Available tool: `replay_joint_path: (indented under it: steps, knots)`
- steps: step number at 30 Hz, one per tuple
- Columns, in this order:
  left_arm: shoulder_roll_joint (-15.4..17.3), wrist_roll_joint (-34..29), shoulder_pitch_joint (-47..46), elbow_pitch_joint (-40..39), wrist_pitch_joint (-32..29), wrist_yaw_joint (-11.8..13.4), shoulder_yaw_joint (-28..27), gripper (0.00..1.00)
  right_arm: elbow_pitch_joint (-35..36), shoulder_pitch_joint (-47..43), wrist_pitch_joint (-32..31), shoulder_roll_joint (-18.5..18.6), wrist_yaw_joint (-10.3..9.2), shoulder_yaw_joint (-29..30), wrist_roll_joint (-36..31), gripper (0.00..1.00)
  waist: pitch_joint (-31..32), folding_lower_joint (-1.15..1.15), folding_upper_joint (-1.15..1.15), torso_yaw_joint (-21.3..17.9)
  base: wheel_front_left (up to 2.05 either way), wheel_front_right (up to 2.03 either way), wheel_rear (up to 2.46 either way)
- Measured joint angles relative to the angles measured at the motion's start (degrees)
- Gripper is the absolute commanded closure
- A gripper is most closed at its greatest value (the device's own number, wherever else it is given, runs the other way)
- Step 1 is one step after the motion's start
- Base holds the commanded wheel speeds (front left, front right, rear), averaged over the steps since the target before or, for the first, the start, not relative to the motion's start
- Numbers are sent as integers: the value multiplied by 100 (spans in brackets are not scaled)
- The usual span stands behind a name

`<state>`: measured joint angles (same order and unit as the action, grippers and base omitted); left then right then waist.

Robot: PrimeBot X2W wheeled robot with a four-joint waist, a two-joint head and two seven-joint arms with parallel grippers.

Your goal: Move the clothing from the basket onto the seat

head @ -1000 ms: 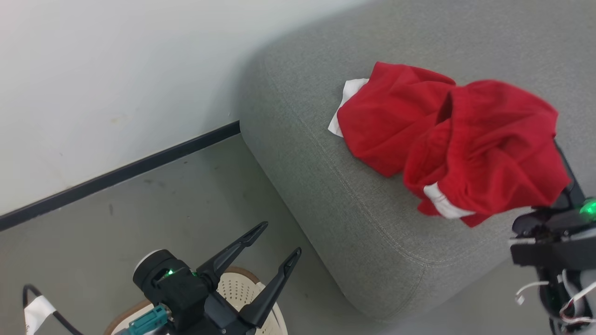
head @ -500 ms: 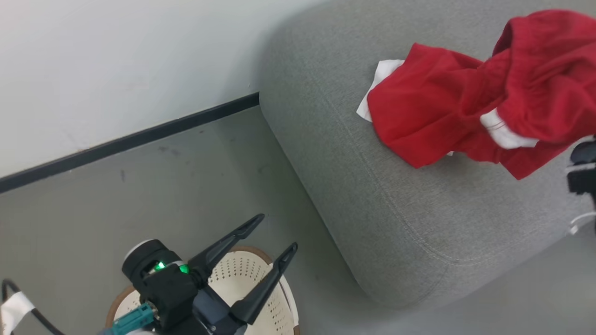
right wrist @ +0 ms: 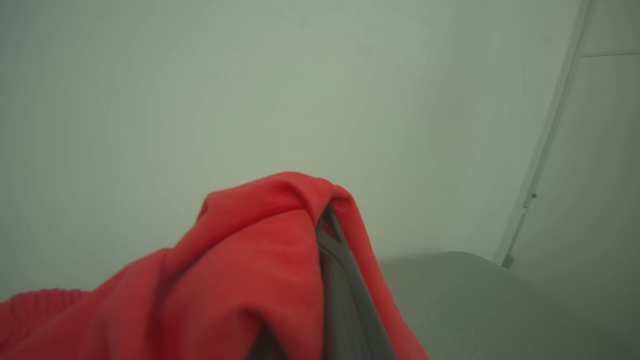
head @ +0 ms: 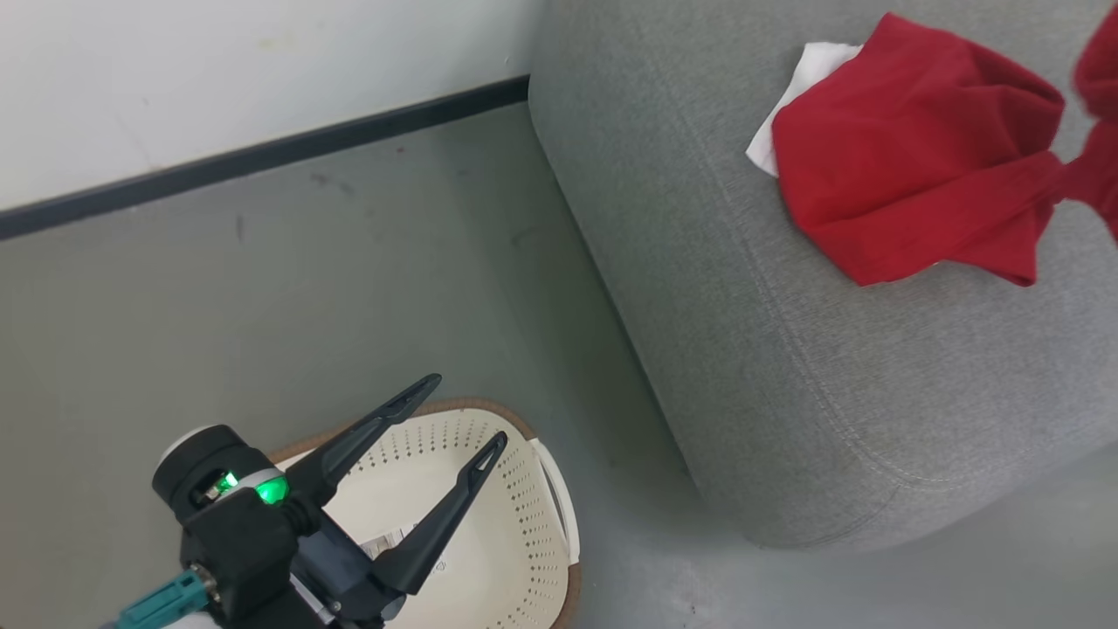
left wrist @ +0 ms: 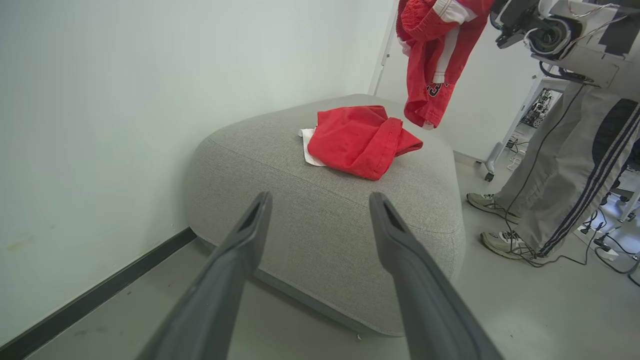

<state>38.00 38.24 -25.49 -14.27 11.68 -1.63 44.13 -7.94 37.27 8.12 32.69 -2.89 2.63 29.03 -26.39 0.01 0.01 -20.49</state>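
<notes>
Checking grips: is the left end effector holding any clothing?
No, the left end effector stands open with nothing between its fingers; the bare seat shows through the gap.

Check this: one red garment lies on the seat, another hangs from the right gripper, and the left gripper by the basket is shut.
One thing is wrong: the left gripper by the basket is open, jaws spread wide in the left wrist view. The rest holds: one red garment lies on the seat, a second garment hangs from the right gripper.
</notes>
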Motion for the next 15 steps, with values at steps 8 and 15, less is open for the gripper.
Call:
replay_joint_path:
  steps: [8, 15]
  knots:
    - [222, 0, -21, -196, 1, -79, -143, 0, -219, 206, -85, 229, -324, 436, -176, 100, -409, 0, 0, 145, 0, 0, 0]
    - [334, 18, -140, -290, 3, -146, -257, 0, -653, 203, -258, 158, -415, 405, -584, 100, -709, 0, 0, 303, 0, 0, 0]
